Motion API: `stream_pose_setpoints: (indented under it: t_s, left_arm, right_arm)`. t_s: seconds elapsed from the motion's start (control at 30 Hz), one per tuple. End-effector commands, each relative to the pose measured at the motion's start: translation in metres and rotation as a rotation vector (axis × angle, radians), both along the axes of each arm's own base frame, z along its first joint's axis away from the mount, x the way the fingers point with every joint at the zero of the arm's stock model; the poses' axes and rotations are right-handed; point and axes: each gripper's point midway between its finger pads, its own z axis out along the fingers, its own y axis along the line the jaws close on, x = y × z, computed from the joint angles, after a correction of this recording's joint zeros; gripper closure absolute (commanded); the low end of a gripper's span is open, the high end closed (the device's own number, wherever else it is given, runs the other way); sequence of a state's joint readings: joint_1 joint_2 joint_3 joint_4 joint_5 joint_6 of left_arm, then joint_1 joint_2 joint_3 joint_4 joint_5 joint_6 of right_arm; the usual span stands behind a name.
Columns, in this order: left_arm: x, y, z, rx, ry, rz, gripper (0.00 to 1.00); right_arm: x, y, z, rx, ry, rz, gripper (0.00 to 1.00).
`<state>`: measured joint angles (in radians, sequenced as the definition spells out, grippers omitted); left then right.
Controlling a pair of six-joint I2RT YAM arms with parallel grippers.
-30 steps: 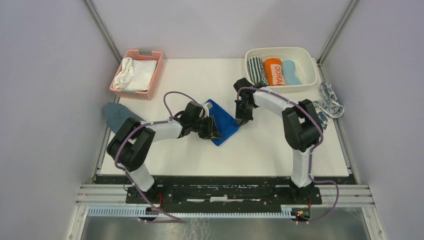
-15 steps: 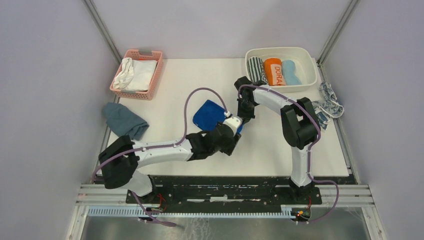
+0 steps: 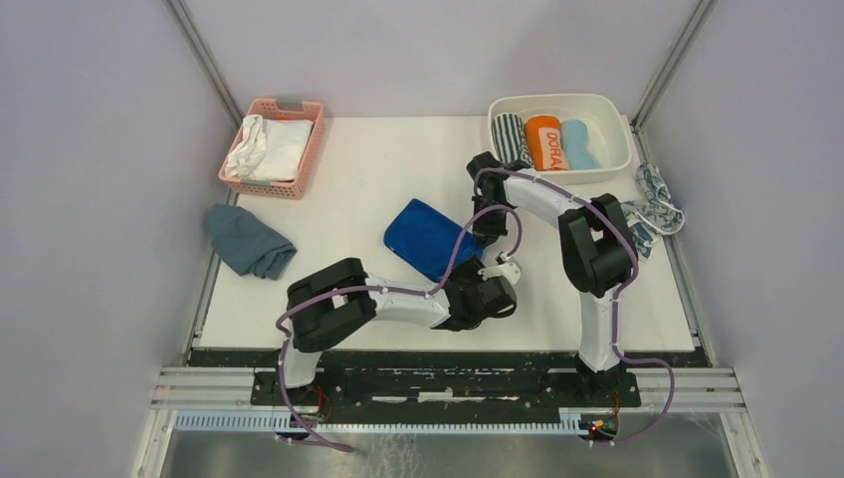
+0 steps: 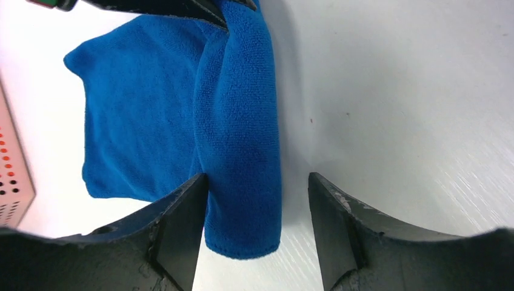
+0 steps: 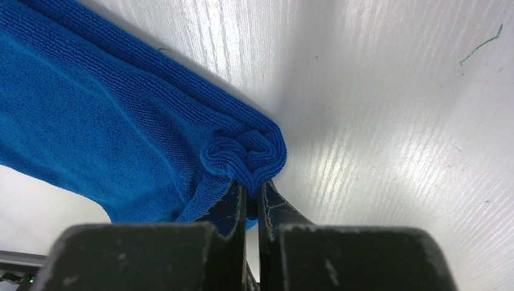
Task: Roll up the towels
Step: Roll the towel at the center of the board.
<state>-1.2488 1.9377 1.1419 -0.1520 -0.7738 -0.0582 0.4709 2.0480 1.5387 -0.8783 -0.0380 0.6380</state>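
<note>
Royal blue towel (image 3: 426, 237): laid on the middle of the white table (image 3: 378, 159), one short edge curled over into a thick starter roll.

Right gripper (image 5: 250, 189): pressed together, pinching the far end of that curl.

Left gripper (image 4: 257, 182): spread wide, straddling the near end of the curl, not clamping it.

Step in hand, as judged: starting the roll.

Next: close left on the near end, then turn both ends together toward the flat part. Keep both ends level, or risk a skewed, loose roll.

White bin (image 3: 562, 110), far right: rolled cloths (image 3: 543, 141) inside.
</note>
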Motion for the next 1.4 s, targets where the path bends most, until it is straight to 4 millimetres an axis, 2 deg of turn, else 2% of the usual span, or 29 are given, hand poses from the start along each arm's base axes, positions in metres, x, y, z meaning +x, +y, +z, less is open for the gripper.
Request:
stream_pose_setpoints:
  t_s: [0.0, 0.1, 0.2, 0.27, 0.33, 0.47, 0.57, 0.67, 0.8, 1.0, 1.17, 1.37]
  left_arm:
    - [0.017, -0.004, 0.01, 0.081, -0.098, 0.013, 0.34]
    - [0.014, -0.006, -0.001, 0.087, -0.072, -0.002, 0.48]
    - [0.011, -0.006, -0.006, 0.074, -0.036, -0.016, 0.71]
    - [0.009, -0.007, -0.007, 0.031, 0.012, -0.022, 0.84]
    - [0.008, -0.009, 0.0, -0.074, 0.088, -0.02, 0.91]
    - [0.007, -0.011, 0.008, -0.334, 0.306, -0.052, 0.94]
    - [0.005, -0.015, 0.015, -0.529, 0.478, -0.073, 0.94]
    - [0.008, -0.009, 0.019, -0.688, 0.613, -0.056, 0.95]
    - [0.012, 0.0, 0.016, -0.878, 0.777, 0.002, 0.95]
    - [0.02, 0.013, 0.015, -1.102, 0.91, 0.089, 0.96]
    - [0.022, 0.021, 0.007, -1.182, 0.998, 0.158, 0.97]
    - [0.027, 0.028, -0.001, -1.229, 1.051, 0.242, 0.97]
  right_arm:
    - [0.008, 0.002, 0.002, 0.005, -0.023, 0.002, 0.97]
    - [0.008, 0.004, 0.004, 0.018, -0.03, 0.004, 0.97]
    - [0.011, 0.007, 0.01, 0.049, -0.069, 0.01, 0.95]
    - [0.014, 0.013, 0.019, 0.099, -0.113, 0.025, 0.88]
    - [0.016, 0.019, 0.028, 0.158, -0.148, 0.06, 0.8]
    - [0.022, 0.022, 0.051, 0.307, -0.239, 0.06, 0.65]
    - [0.025, 0.025, 0.065, 0.467, -0.309, 0.054, 0.58]
    - [0.026, 0.02, 0.068, 0.543, -0.353, 0.028, 0.53]
    - [0.022, 0.02, 0.058, 0.631, -0.362, -0.022, 0.49]
    - [0.027, 0.023, 0.047, 0.77, -0.395, -0.097, 0.46]
    - [0.036, 0.03, 0.045, 0.834, -0.413, -0.11, 0.43]
    - [0.037, 0.031, 0.028, 0.834, -0.377, -0.133, 0.42]
